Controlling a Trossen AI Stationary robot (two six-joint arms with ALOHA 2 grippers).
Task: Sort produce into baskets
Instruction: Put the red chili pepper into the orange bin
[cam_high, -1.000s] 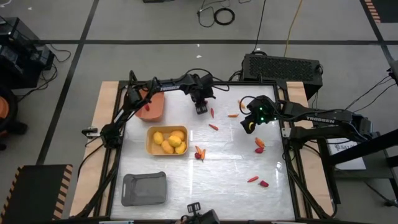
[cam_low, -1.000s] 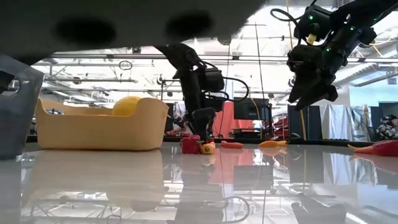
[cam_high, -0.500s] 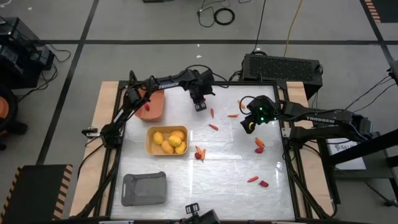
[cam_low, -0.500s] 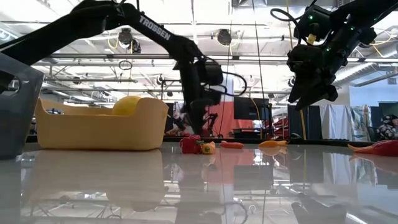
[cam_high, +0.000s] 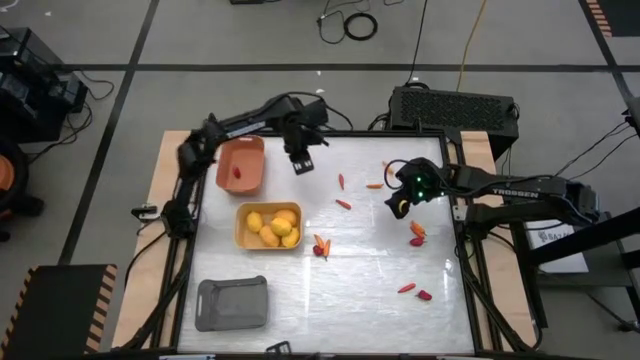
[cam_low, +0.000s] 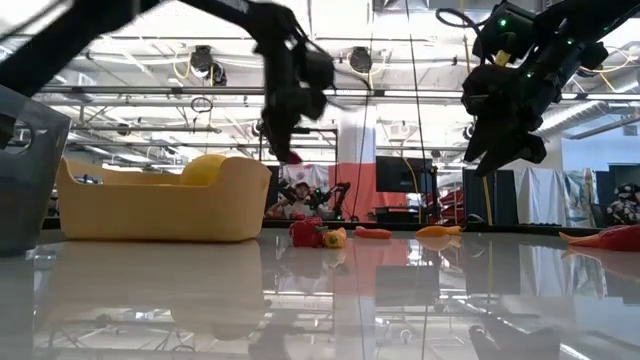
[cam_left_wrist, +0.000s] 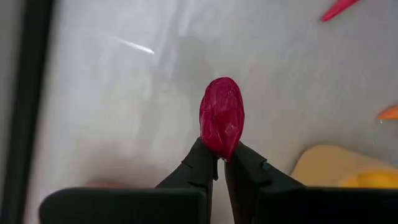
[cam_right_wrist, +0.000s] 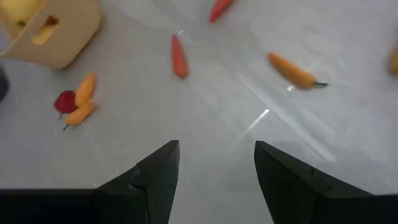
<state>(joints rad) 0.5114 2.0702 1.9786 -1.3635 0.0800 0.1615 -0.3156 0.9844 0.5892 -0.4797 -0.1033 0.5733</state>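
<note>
The white table (cam_high: 370, 250) carries three trays down its left side. The grey tray (cam_high: 232, 303) looks empty. The yellow tray (cam_high: 242, 227) holds several yellow fruits (cam_high: 270, 226). The salmon tray (cam_high: 252, 152) holds one red berry (cam_high: 237, 172). Just beside its far corner, above the table, the left gripper (cam_left_wrist: 221, 163) pinches a glossy, wrinkled red berry (cam_left_wrist: 221, 116). The right gripper (cam_right_wrist: 214, 163), fingers spread and empty, hangs over loose red and orange peppers (cam_right_wrist: 178, 56) at the table's right.
</note>
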